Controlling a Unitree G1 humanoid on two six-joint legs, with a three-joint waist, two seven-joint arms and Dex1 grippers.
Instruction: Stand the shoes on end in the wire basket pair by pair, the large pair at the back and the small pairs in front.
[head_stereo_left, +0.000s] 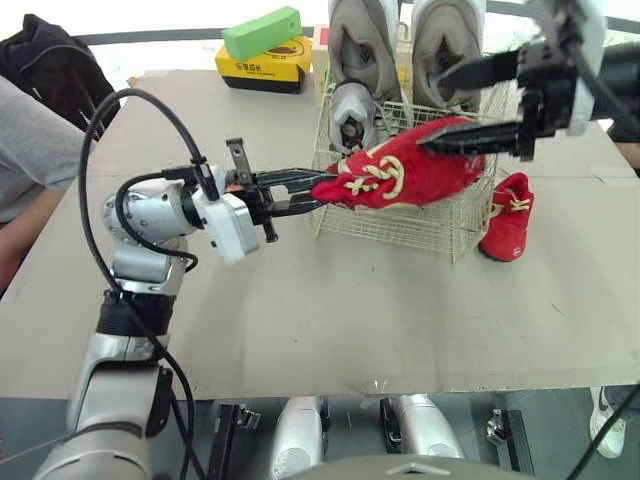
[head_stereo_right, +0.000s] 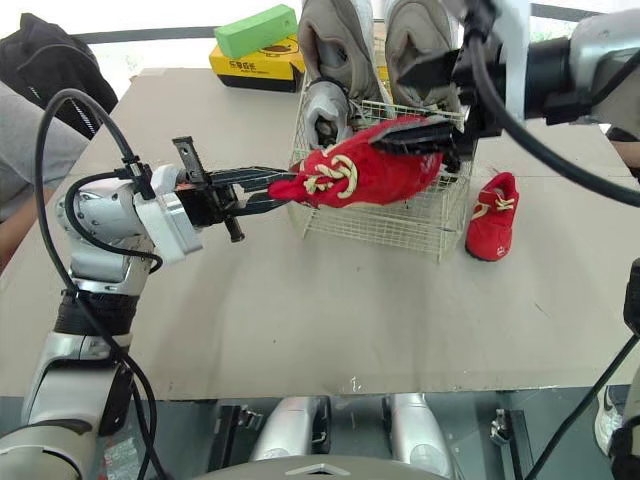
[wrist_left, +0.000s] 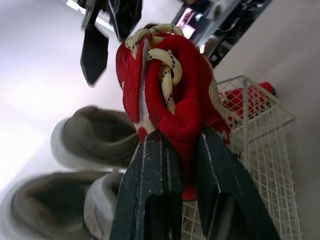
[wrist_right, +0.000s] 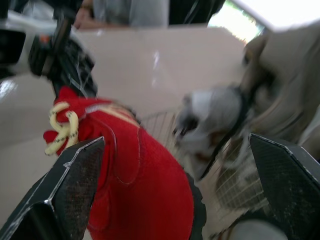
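Red shoe (head_stereo_left: 415, 172) at basket (head_stereo_left: 400, 228) front edge

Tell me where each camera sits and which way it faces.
Left eye view: on the head, looking forward and down at the table; left end effector and right end effector show.
Right eye view: beside it, same scene; both share the wire basket and red shoe.
Left wrist view: along the left end effector, clamped on that shoe, toward the grey shoes.
Right wrist view: along the open right end effector, across the same shoe toward the left end effector.
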